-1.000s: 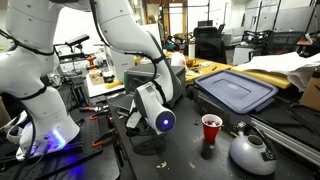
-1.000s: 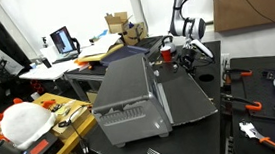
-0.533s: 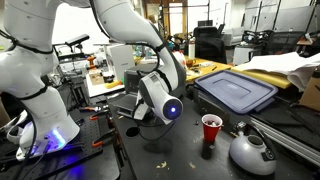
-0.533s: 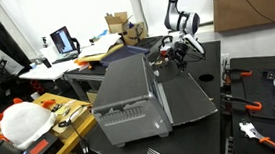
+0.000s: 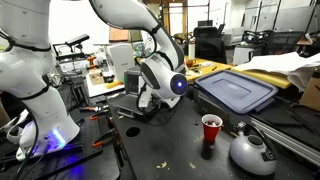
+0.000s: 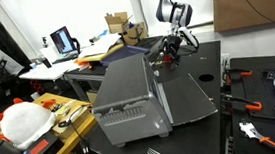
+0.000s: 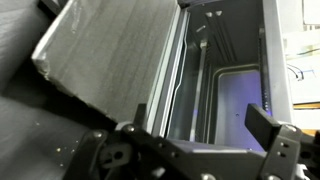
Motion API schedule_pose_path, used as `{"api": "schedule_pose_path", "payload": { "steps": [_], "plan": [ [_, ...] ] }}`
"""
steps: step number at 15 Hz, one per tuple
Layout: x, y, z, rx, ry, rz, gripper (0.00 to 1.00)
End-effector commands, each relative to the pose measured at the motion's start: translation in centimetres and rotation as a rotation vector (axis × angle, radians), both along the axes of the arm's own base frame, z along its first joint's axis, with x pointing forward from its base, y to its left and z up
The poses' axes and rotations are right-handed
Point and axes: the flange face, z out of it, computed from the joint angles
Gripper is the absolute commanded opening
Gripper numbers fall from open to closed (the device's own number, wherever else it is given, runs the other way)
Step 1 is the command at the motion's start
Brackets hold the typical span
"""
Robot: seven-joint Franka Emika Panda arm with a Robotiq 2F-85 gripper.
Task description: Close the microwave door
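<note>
Jaws: The gripper (image 7: pixel 185 135) has its two jaws wide apart. Nothing is pinched between them.
Microwave: The microwave (image 6: pixel 123 88) sits right in front of the jaws. Its hollow inside shows between them in the wrist view.
Door: The microwave door (image 6: pixel 184 95) is open. It hangs out from its bottom edge, just below and beside the jaws.
Why the jaws are there: I think they are by the door's far edge so the arm can push the flap up. A push needs no pinch, so jaws apart make sense.
Job: The door is not shut yet.
Hard to see: I cannot tell if a jaw touches the door, or how far the door is tipped up. The arm hides the microwave's front in an exterior view. The wrist view cuts off part of the door.
</note>
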Motion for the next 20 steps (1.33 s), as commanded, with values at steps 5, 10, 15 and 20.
{"api": "schedule_pose_path", "payload": {
  "steps": [5,10,15,20],
  "plan": [
    [-2.2,-1.8,-1.4,-0.116,0.034,0.156,1.0],
    [-2.9,-0.8,-3.5,-0.107,0.024,0.254,1.0],
    [-2.6,-0.1,-3.9,-0.122,0.008,0.315,1.0],
    [-1.8,-0.8,-2.9,-0.141,-0.002,0.33,1.0]
  ]
}}
